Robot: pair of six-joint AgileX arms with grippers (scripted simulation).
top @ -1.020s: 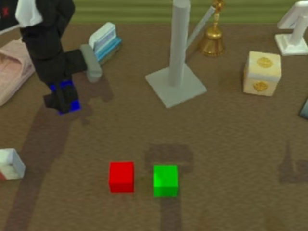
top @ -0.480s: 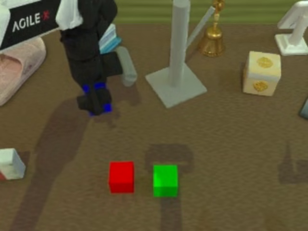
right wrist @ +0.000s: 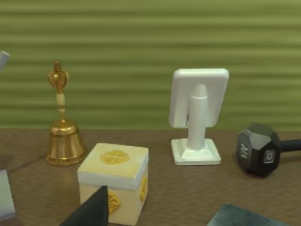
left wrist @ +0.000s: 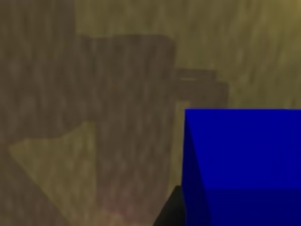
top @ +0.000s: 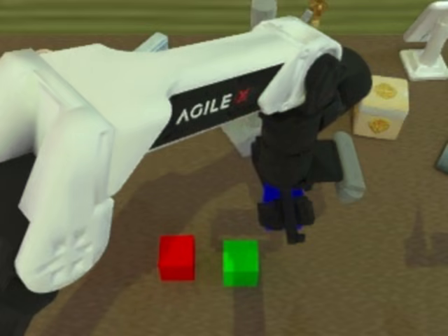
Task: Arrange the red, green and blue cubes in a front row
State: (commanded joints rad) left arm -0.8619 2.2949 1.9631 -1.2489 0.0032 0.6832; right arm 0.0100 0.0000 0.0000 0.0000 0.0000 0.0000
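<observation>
Three small cubes: one red cube (top: 176,257), one green cube (top: 240,262), one blue cube (left wrist: 242,165).

My left arm (top: 140,133) covers most of the table's left side. The blue cube (top: 280,192) barely shows between black fingers; its wrist view crops it.

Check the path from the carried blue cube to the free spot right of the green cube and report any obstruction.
Nothing visible blocks it. The left gripper holds the blue cube above bare table just right of the green cube.
</observation>
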